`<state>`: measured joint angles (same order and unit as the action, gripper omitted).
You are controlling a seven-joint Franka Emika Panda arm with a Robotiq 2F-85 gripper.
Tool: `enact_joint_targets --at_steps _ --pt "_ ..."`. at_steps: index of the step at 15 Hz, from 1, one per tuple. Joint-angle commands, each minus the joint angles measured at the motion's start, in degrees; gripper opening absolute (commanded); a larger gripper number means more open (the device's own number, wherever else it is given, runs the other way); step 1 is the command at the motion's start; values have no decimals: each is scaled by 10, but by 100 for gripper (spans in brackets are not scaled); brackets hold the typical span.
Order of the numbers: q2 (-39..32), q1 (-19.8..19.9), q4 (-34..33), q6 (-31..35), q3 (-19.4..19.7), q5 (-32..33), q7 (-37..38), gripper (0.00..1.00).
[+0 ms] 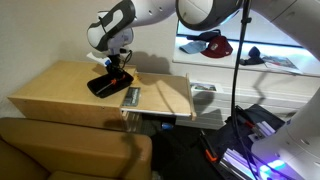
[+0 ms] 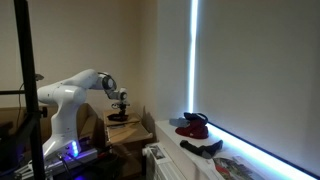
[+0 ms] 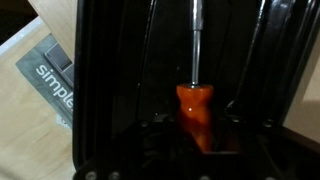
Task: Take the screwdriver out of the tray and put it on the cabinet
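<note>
Here, hand (image 3: 197,128) seemingly clamped on screwdriver (image 3: 196,104), shaft pointing up wrist view, inside tray (image 3: 100,110).

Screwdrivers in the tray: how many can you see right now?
1. The orange-handled screwdriver lies in the black tray, centred in the wrist view. Parts of the tray are dark or out of view, so another may be hidden.

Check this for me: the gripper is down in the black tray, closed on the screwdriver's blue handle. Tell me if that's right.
Wrong on the colour: the handle of the screwdriver is orange-red, not blue, as the wrist view shows. The rest holds: the gripper is down in the black tray, closed on that handle.
</note>
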<state>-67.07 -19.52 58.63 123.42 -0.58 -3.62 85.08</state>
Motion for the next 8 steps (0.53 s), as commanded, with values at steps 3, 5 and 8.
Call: enact_joint_targets --at_steps 3,5,8 --pt "-10 -12 29 115 14 -1 9 8" --pt "-8 -10 37 115 11 3 -1 8" --pt "4 -22 46 115 19 7 14 8"
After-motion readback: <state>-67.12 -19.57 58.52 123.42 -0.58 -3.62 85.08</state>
